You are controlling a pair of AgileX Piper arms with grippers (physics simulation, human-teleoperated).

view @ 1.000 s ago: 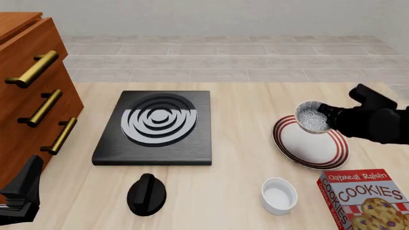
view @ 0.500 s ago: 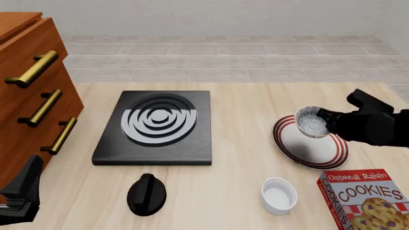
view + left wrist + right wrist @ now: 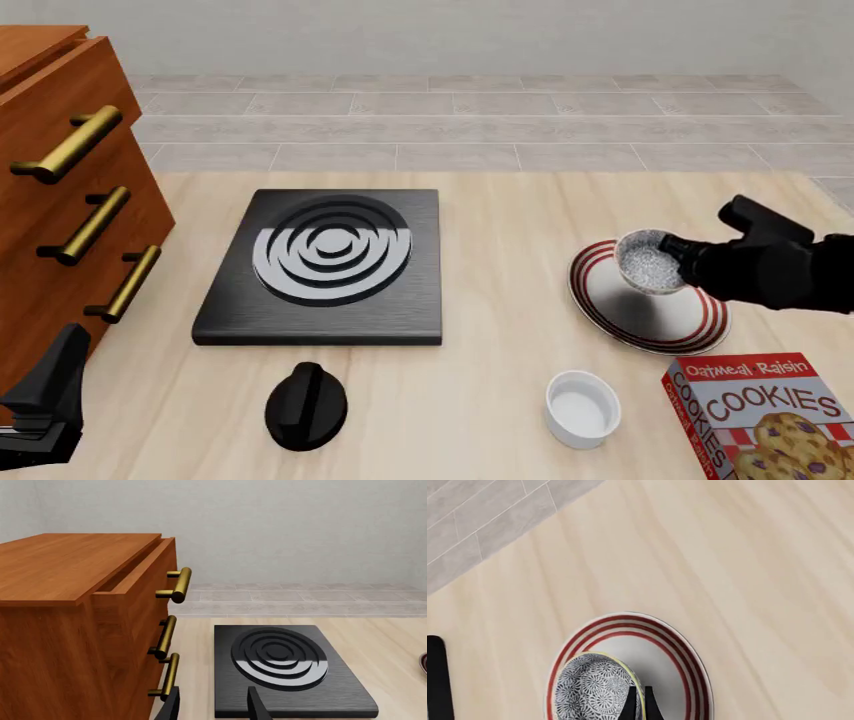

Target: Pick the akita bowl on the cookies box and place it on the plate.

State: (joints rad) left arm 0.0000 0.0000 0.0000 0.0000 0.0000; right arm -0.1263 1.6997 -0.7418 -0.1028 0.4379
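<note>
Nearest the camera in the front view, the red rectangular cookies box [image 3: 763, 415] with white lettering is lying at the right corner of the pale wooden tabletop [image 3: 507, 300], with a plain white ramekin [image 3: 583, 407] beside it and a black knob [image 3: 306, 405] further left. The left tool [image 3: 212, 706] is idling by the wooden drawer cabinet [image 3: 64, 215], its fingers standing apart around nothing. Beyond the carton, the right tool [image 3: 639, 704] is pinching the rim of the small speckled akita bowl [image 3: 650, 264], holding it tilted over the round white red-ringed plate [image 3: 641, 312]. Farther left, the black stove slab [image 3: 327, 264] is lying flat.
</note>
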